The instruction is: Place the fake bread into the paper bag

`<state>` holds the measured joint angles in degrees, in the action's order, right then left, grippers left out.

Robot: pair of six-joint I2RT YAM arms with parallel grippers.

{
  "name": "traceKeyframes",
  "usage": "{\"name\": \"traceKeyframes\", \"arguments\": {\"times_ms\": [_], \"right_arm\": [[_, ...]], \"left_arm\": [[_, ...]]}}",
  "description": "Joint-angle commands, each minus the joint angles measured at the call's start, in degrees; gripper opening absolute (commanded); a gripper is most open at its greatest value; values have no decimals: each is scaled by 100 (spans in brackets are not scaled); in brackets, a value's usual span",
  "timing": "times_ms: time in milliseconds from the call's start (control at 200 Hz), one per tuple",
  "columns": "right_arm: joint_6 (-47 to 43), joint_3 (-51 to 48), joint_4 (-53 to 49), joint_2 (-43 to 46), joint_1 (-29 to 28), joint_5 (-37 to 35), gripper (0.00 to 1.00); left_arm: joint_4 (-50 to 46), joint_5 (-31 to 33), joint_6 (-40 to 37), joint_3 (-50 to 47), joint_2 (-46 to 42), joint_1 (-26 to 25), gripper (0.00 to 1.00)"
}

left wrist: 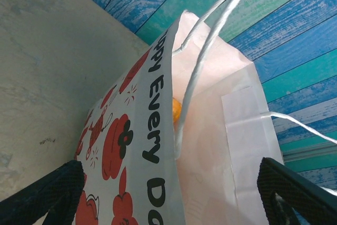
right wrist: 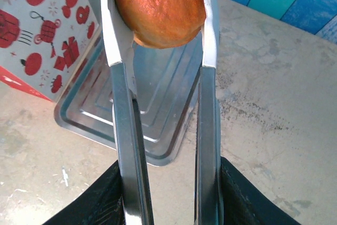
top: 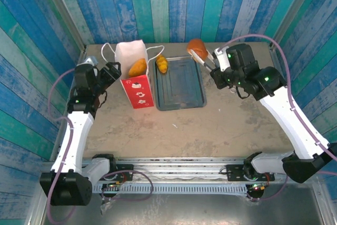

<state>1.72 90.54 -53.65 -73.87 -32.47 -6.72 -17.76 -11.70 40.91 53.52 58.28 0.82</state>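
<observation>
The sandy table point(top: 231, 125) carries a grey metal tray point(top: 181, 101) in the middle. The upright paper bag point(top: 138, 90) stands just beside the tray's left edge, white above and red below.

The left gripper point(top: 112, 73) sits at the bag's left side, fingers point(left wrist: 42, 193) spread wide with the bag between them. I can't tell whether the pads touch the paper.

The right gripper point(top: 215, 62) is clamped on a pair of metal tongs point(right wrist: 122, 130) that reach out to the far left. The tong tips pinch a golden-brown roll point(right wrist: 158, 3) in the air by the tray's far right corner, its rounded end facing back toward the gripper.

An oval pastry point(top: 138, 67) lies in the bag's mouth, its long axis slanting near-left to far-right. A small croissant point(top: 162, 64) rests in the tray's far left corner, lying roughly far to near.
</observation>
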Motion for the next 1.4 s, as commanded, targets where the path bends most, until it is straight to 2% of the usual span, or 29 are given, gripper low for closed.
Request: {"name": "traceKeyframes", "arguments": {"times_ms": [0,291,376,571,1012,1392], "right_arm": [[37,491,-84,63,-356,-206,42],[42,1616,-24,-624,-1441,-625,42],[39,1990,-4,-975,-1641,-673,42],[-22,2978,16,-1935,-1975,-666,42],[-40,4490,-119,-3566,-2112,-523,42],[-136,4891,-120,-4373,-2108,-588,43]], "left_arm": [[138,-32,-51,98,25,24,86],[286,-187,-106,88,174,23,79],[339,-163,-78,80,197,23,74],[446,-227,-32,55,273,23,57],[494,-124,-6,4,315,24,32],[607,35,61,-143,148,19,23]]}}
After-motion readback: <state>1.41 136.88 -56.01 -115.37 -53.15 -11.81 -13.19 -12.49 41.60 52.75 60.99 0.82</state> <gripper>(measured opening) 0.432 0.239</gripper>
